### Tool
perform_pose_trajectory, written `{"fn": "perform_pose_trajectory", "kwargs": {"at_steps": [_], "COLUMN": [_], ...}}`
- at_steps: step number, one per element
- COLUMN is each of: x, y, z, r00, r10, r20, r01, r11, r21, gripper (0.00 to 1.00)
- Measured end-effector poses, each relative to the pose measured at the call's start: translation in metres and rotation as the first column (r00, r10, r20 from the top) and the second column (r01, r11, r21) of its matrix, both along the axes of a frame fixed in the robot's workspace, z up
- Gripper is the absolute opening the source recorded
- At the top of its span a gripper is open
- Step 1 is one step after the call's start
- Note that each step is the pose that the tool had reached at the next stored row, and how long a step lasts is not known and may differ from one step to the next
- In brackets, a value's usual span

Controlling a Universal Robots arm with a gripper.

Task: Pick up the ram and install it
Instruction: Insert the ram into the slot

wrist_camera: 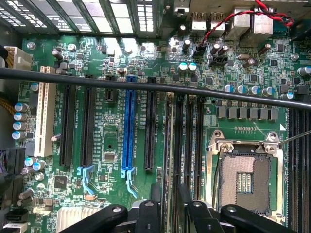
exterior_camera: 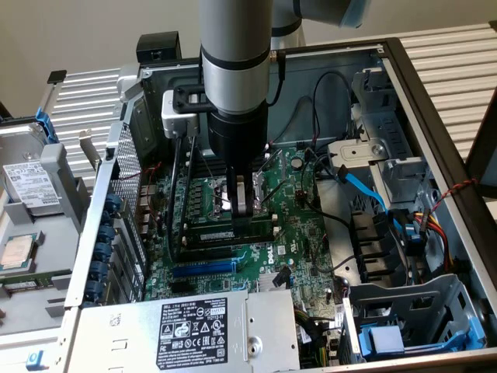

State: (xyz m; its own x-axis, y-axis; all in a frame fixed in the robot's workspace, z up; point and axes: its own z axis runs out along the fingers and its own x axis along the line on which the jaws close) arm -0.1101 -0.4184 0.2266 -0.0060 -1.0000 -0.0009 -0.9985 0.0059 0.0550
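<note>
Fingers (wrist_camera: pixel 154 206) of my hand (wrist_camera: pixel 170 196) stand slightly parted astride the ram (exterior_camera: pixel 225 234), which stands edge-up among the black memory slots (wrist_camera: pixel 187 136) beside the CPU socket (wrist_camera: pixel 245 179); I judge it seated, so no grip is needed.

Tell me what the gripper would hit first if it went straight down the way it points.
Most likely the ram, standing in the black memory slots directly under the gripper; how much gap separates them is unclear.

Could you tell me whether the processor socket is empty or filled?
Empty: the processor socket shows its bare contact grid inside the metal frame, with no chip or cooler on it.
</note>
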Motion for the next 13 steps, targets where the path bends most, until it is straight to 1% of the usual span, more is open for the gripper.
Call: {"fn": "perform_pose_trajectory", "kwargs": {"at_steps": [4, 8, 13], "x": [0.0, -0.001, -0.005], "y": [0.0, 0.0, 0.0], "z": [0.0021, 0.0091, 0.0181], "r00": [1.0, 1.0, 1.0], "r10": [0.0, 0.0, 0.0], "r20": [0.0001, 0.0, 0.0], "r01": [0.0, 0.0, 0.0], "r11": [1.0, 1.0, 1.0], "r21": [0.0001, 0.0001, 0.0], "gripper": [0.28, 0.28, 0.28]}}
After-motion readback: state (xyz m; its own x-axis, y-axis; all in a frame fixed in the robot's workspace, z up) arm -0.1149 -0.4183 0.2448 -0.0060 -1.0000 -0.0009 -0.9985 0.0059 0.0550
